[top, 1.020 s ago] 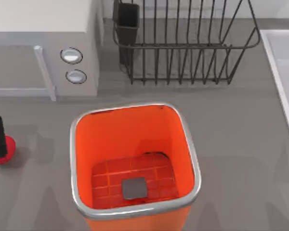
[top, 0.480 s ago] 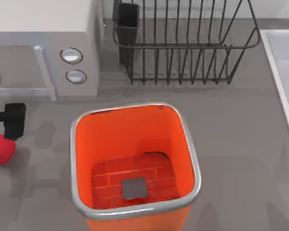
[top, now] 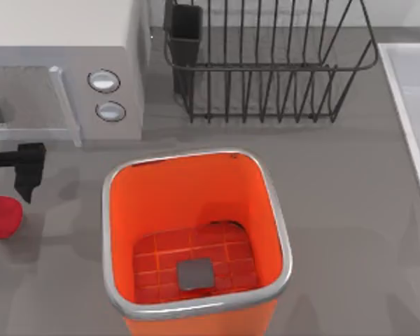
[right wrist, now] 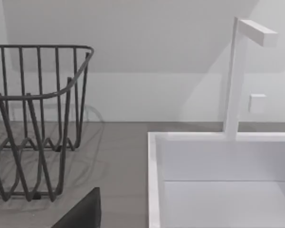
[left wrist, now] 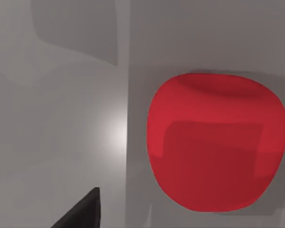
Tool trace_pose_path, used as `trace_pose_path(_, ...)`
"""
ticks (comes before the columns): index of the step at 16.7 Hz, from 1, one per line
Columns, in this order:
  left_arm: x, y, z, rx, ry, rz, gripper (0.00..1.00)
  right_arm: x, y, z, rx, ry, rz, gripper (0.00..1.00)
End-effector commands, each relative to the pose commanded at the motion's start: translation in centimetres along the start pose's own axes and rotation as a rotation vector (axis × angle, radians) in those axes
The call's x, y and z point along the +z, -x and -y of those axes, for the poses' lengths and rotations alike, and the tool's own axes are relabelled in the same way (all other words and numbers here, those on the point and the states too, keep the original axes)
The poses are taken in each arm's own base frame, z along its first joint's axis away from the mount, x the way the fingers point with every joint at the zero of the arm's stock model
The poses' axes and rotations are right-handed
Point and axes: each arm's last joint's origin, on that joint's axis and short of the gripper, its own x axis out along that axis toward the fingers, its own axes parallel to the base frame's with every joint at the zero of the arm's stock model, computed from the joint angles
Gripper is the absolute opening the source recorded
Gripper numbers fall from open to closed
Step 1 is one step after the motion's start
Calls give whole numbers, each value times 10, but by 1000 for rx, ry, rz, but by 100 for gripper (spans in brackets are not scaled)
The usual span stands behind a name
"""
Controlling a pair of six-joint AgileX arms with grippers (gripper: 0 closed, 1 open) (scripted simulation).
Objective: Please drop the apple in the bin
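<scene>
The apple lies on the table at its left edge, well apart from the bin, which stands open-topped near the front edge, towards the middle. Nothing is holding the fruit: it rests on the bare grey surface, and in the left wrist view the apple sits right of centre with no finger on either flank.

The left claw hangs just behind the apple, close to the left edge, its dark body clear of the fruit. Whether its fingers are apart or together cannot be told from these views; only one dark fingertip shows in the left wrist view. Its place so near the apple suggests the pick is the step in hand, and none of the task looks done yet: the bin's gridded orange floor carries nothing but its small grey square.

The bin's wide mouth and metal rim make a release from above forgiving, so the harder part is likely the grasp: a smooth round fruit may roll if a finger nudges it off centre.

The right arm is parked off to the table's right, its wrist camera facing the black wire dish rack and the white sink. A microwave stands at the back left corner.
</scene>
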Motion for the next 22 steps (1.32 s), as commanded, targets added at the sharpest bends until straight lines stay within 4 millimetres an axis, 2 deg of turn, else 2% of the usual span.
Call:
trace_pose_path(4, -1, 0, 1, 0, -5, 2, 100, 0, 0, 0, 0, 0, 0, 100)
trace_pose_path(6, -4, -8, 0, 0, 0, 0, 100, 0, 0, 0, 0, 0, 0, 100)
trace_pose_path(11, -9, -44, -1, 0, 0, -2, 100, 0, 0, 0, 0, 0, 0, 100)
trace_pose_path(15, -2, -68, 0, 0, 0, -2, 100, 0, 0, 0, 0, 0, 0, 100)
trace_pose_path(20, 0, -70, 0, 0, 0, 0, 100, 0, 0, 0, 0, 0, 0, 100)
trace_pose_path(22, 0, -70, 0, 0, 0, 0, 85, 0, 0, 0, 0, 0, 0, 100)
